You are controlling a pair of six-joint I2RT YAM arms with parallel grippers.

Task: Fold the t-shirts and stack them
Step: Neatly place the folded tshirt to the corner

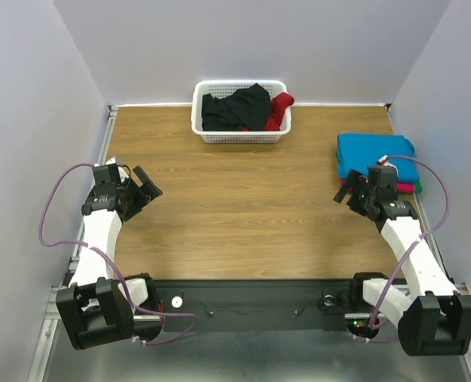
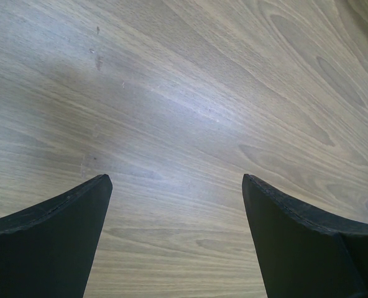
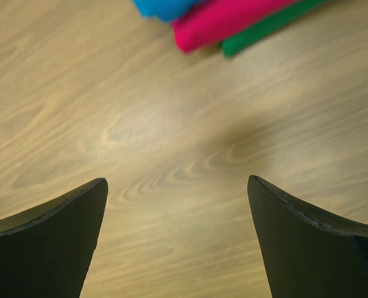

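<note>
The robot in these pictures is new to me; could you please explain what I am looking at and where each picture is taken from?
You see a left arm and a right arm bolted at the near edge of a wooden table, each ending in a two-finger gripper. The wide picture comes from a fixed camera above and behind them. The other two come from cameras on the wrists, so the dark shapes at the bottom are the fingers. The left gripper and the right gripper are both open and hold nothing. At the far edge stands a white basket holding a black shirt and a dark red shirt. On the right lies a folded stack: turquoise shirt on top, magenta shirt, then green shirt.
</note>
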